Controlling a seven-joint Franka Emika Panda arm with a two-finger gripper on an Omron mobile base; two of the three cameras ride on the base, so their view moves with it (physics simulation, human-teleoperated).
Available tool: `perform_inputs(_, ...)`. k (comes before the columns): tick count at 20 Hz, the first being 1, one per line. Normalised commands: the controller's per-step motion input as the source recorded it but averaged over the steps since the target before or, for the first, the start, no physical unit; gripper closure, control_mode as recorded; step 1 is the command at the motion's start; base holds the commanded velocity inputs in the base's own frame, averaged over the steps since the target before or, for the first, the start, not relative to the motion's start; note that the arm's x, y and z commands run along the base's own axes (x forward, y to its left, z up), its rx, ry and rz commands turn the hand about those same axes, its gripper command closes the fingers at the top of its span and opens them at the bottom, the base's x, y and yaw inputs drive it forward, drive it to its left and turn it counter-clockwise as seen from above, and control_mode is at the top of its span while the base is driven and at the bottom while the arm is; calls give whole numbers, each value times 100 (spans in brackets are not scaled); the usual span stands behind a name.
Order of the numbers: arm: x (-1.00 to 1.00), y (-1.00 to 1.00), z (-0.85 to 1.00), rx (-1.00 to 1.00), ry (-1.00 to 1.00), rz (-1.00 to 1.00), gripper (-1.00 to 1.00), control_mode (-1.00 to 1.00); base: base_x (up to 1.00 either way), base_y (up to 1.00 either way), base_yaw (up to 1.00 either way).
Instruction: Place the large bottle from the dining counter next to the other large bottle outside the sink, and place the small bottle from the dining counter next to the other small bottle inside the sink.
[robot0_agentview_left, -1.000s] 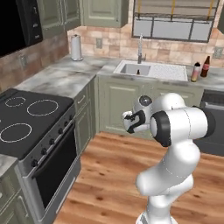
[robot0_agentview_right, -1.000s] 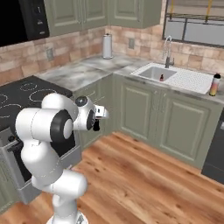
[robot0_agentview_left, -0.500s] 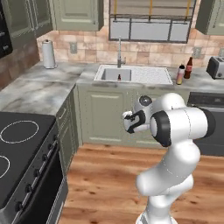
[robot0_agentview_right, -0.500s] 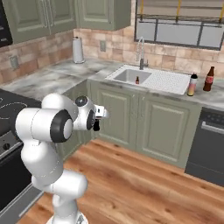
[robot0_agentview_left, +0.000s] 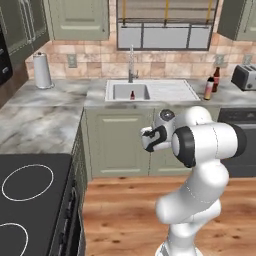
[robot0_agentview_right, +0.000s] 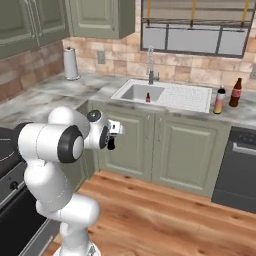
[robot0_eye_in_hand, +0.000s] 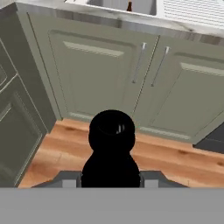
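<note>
While the two base views are showing the arm from outside, the hand view is looking down along the gripper (robot0_eye_in_hand: 110, 178), whose jaws are clamping a short black bottle (robot0_eye_in_hand: 111, 151) low in the middle of the frame; its glossy round top and bulging shoulders are hiding the fingertips. In the right base view the same dark bottle is peeking out at the wrist, left of centre (robot0_agentview_right: 111, 144). The pale rectangular sink (robot0_agentview_left: 115, 93) is sitting at upper centre of the left base view under a curved chrome tap (robot0_agentview_left: 131, 63), and a small dark bottle (robot0_agentview_left: 132, 95) is standing inside the basin. On the veined marble worktop to the upper right, a black-capped pink-yellow bottle (robot0_agentview_left: 209, 88) is standing just beside a dark red-labelled one (robot0_agentview_left: 216, 79).
</note>
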Motion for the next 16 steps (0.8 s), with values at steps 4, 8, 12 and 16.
perform_inputs(4,0,0,0,0,0,0,100,100,64,42,-21)
perform_inputs(8,0,0,0,0,0,0,100,100,58,37,-19)
perform_inputs(12,0,0,0,0,0,0,100,100,60,34,-17)
perform_inputs(16,0,0,0,0,0,0,100,100,55,39,-15)
